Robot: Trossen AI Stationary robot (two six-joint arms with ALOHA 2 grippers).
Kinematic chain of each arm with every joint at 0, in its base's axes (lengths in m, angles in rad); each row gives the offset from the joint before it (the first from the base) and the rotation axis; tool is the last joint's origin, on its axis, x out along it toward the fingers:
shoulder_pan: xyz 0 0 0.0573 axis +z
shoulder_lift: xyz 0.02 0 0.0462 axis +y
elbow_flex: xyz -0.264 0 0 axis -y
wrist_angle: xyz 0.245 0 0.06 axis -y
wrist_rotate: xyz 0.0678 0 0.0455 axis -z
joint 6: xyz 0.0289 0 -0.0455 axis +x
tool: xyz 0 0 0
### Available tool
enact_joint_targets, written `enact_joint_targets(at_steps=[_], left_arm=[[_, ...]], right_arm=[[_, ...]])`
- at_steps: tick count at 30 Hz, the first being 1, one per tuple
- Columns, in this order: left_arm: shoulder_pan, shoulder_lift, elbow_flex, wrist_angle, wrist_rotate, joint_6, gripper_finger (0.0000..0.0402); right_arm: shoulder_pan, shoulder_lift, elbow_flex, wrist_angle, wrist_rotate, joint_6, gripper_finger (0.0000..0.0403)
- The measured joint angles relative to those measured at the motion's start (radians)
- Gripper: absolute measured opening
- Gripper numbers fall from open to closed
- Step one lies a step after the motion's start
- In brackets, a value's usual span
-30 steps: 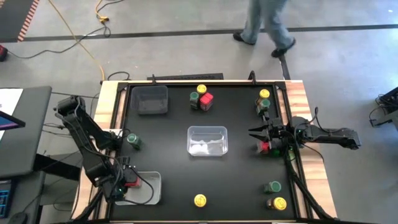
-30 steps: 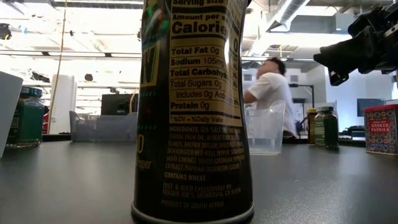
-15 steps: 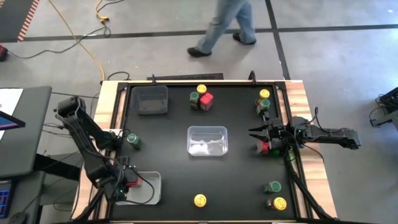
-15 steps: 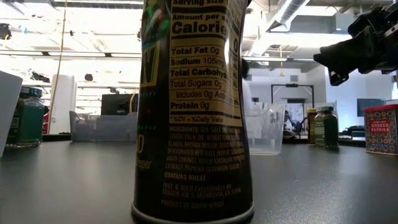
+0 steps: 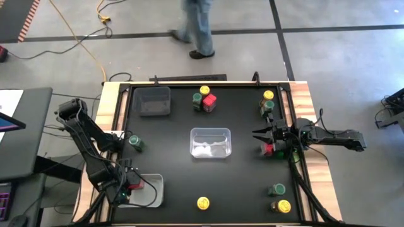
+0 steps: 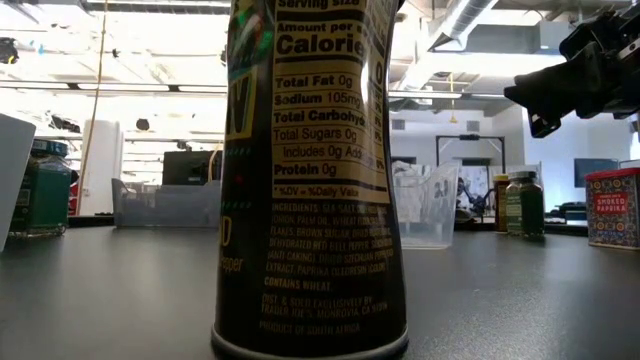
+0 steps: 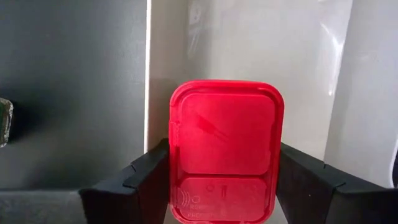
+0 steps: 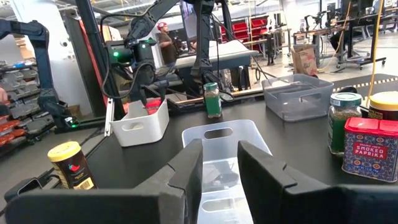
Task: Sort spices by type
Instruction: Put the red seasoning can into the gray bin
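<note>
You see black table with pale wood edging. Red-topped tin between dark fingers, over white bin. Yellow-lidded jar, green-lidded jar, clear bin, grey bin. Near jar: black label, white print.

tin in corner bin (front left)

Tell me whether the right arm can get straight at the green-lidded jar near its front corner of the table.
Probably yes. The green-lidded jar stands clear on the right arm's own side, with only a yellow-lidded jar beside it. The right hand holds nothing and hovers farther back along that edge, above a red-topped jar.
</note>
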Motion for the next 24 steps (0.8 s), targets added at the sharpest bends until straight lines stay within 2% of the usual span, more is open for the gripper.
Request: enact_joint_targets(at_steps=[24], left_arm=[[0.003,0.0,-0.002,0.06,0.018,0.053,0.0241]], right_arm=[[0.0,0.0,0.0,0.0,0.0,0.0,0.0132]])
